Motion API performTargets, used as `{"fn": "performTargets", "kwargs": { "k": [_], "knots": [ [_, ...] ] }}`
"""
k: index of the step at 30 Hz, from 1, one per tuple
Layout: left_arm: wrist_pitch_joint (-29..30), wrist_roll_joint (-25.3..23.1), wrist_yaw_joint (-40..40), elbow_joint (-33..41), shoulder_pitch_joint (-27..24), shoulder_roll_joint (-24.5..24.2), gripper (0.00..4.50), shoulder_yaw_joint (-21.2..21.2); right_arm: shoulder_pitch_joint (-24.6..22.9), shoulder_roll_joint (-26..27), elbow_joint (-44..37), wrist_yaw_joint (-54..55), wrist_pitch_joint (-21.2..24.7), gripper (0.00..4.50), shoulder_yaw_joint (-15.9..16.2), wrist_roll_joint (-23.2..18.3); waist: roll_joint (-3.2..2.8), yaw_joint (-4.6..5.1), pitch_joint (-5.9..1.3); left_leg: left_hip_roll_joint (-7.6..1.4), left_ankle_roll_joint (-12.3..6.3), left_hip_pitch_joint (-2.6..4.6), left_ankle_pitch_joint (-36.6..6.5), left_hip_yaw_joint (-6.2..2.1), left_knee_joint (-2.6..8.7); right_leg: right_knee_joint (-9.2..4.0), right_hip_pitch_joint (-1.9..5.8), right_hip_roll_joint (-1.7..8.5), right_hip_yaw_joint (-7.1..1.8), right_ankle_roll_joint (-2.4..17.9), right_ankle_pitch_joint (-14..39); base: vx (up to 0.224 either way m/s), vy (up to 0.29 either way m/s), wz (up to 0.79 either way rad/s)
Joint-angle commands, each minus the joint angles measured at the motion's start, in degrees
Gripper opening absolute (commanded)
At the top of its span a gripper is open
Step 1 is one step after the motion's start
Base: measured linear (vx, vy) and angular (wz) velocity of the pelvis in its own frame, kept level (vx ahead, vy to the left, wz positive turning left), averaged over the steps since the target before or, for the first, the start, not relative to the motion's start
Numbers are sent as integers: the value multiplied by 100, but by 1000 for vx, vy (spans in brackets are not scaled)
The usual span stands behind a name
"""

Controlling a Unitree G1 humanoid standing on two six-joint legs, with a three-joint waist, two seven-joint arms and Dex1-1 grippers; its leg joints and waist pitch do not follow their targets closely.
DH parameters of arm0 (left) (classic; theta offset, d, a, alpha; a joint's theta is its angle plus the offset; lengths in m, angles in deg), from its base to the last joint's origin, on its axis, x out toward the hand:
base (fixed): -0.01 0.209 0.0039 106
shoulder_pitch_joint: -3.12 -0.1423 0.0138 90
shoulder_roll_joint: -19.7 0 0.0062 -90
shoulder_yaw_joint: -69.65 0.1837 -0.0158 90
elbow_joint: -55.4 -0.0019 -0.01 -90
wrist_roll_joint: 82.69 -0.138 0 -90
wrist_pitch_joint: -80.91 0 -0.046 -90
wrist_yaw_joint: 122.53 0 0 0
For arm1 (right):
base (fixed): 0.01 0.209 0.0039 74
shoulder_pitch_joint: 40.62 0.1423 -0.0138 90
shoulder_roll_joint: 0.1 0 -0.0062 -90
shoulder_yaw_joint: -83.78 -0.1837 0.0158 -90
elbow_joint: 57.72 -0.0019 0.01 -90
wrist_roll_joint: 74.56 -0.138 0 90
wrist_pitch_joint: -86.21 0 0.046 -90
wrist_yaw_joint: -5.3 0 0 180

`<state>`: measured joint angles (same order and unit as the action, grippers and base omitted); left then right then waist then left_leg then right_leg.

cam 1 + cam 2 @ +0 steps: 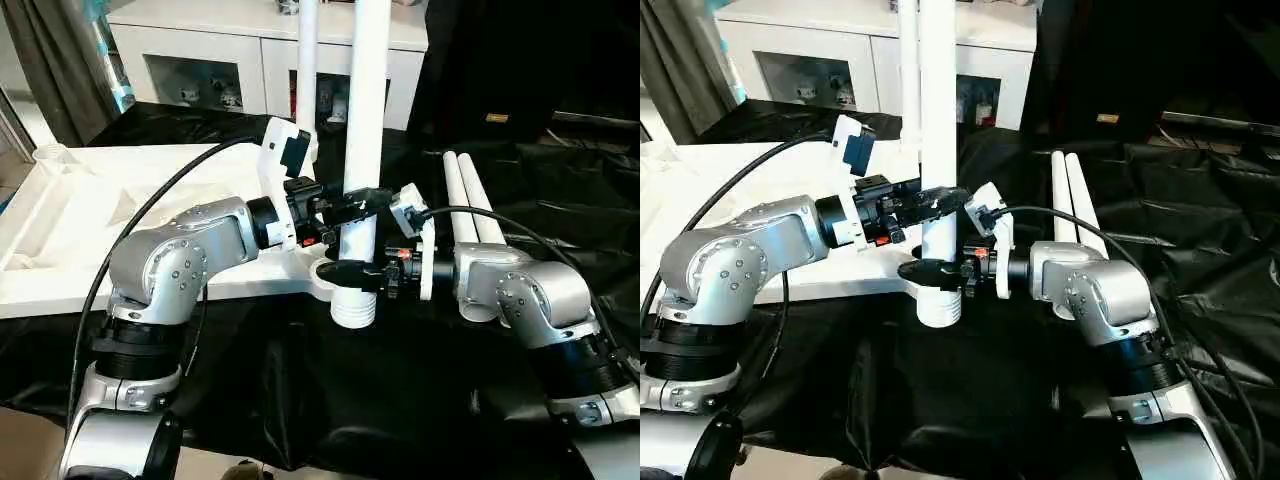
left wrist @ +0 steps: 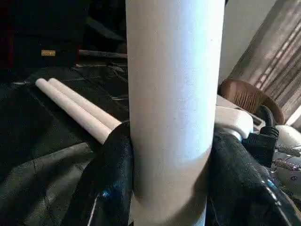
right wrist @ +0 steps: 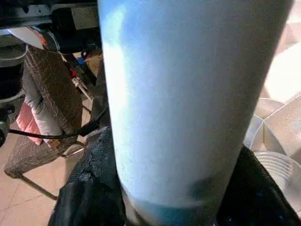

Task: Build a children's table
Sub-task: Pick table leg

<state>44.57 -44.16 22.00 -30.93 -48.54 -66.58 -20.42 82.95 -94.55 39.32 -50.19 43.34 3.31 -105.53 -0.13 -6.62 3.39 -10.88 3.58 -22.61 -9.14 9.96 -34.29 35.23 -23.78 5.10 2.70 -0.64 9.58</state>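
The children's table top (image 1: 100, 220) lies upside down on the black-draped work table. One white leg (image 1: 307, 60) stands upright at a far corner. A second leg (image 1: 366, 100) is held upright by both grippers at the near corner lobe (image 1: 320, 280). Its ribbed end (image 1: 353, 312) sits just in front of that lobe, beside the threaded socket (image 3: 275, 165). My left gripper (image 1: 352, 205) is shut on this leg from the left. My right gripper (image 1: 358, 272) clasps it lower down from the right, with fingers (image 3: 89, 193) against both sides.
Two more white legs (image 1: 470, 205) lie side by side on the black cloth behind my right forearm. A white glass-door cabinet (image 1: 230, 60) stands beyond the work table. A brown chair (image 2: 247, 96) stands off to one side. Cables loop over both forearms.
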Motion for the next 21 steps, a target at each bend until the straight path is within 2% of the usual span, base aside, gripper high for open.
{"fn": "performTargets", "kwargs": {
  "k": [1,2,4,6,8,9,15,17,18,19,21],
  "knots": [
    [-80,152,-186,239,30,2,188,20,3,-36,235,193,39,193,-12,180,81,-25,-453,-121,31,101,-929,-11,362,-363,323,223,-156,1053,1187,0,0,0],
    [-80,152,-186,239,30,2,188,20,3,-36,235,193,39,193,-12,180,87,-24,-451,-121,30,100,-939,-12,364,-366,323,226,-156,1049,1212,0,0,0],
    [88,237,-160,213,25,0,244,-9,11,-13,264,199,-3,193,-26,187,90,-25,-452,-123,33,102,-933,-10,364,-363,320,226,-156,1050,1208,0,0,0],
    [163,294,-48,169,27,62,260,-105,13,23,291,232,-74,193,-47,206,82,-25,-452,-122,39,103,-946,-9,362,-367,316,228,-156,1049,1240,0,0,0],
    [-44,205,-18,136,18,95,270,-138,12,97,333,323,-178,193,-109,224,76,-29,-453,-122,54,103,-958,-11,360,-371,315,235,-155,1068,1244,0,0,0],
    [-243,113,52,98,12,152,298,-173,11,147,360,380,-238,193,-156,226,80,-24,-452,-124,53,101,-958,-10,361,-370,312,232,-156,1067,1235,0,0,0],
    [-787,-9,237,-11,5,354,309,-386,-10,329,426,626,-475,193,-338,236,76,-17,-456,-118,83,95,-1002,-13,369,-383,325,229,-151,1032,1222,0,0,0],
    [-1237,174,439,-63,64,657,309,-838,-38,480,462,845,-692,193,-524,225,51,-17,-454,-119,83,96,-1004,-13,365,-387,321,235,-155,1041,1209,0,0,0],
    [-1418,353,519,-67,124,803,309,-1118,-42,565,493,1004,-860,193,-677,217,77,-11,-454,-115,80,86,-1000,-11,363,-395,337,239,-150,1075,1177,0,0,0],
    [-1527,521,547,-60,170,869,309,-1354,-26,655,549,1192,-1010,193,-870,179,69,-20,-465,-113,90,87,-970,-3,350,-380,324,255,-154,1149,1102,0,0,0],
    [-1584,618,552,-52,196,897,309,-1490,-13,713,591,1315,-1112,192,-995,152,69,-17,-472,-115,52,99,-960,-10,356,-359,329,223,-144,1123,1045,0,0,0]
  ]
}}
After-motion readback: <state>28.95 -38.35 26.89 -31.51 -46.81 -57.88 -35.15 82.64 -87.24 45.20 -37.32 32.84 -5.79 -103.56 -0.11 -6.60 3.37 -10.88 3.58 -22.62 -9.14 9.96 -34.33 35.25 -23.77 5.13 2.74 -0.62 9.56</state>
